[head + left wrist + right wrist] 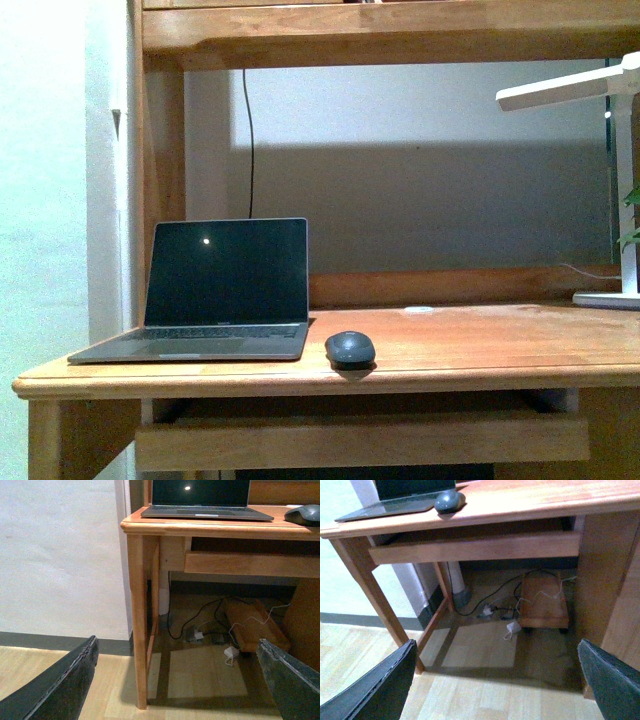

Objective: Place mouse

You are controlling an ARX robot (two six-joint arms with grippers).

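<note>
Wooden worktop (480,345) carries open laptop (215,295); mouse (350,349) sits just right of laptop, near front edge. Left fingers (60,685) and right fingers (375,685) spread wide, empty, low before worktop.

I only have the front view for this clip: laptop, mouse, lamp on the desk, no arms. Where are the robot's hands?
Observer: Both are low, in front of the desk. The left hand is open, with nothing between its fingers.
Operator: And the right one?
Observer: The right hand is also open and holds nothing; its camera sees the mouse beside the laptop.
Operator: Anything under the desk?
Observer: Yes, cables and white adapters lie on the floor next to a low wooden board.
</note>
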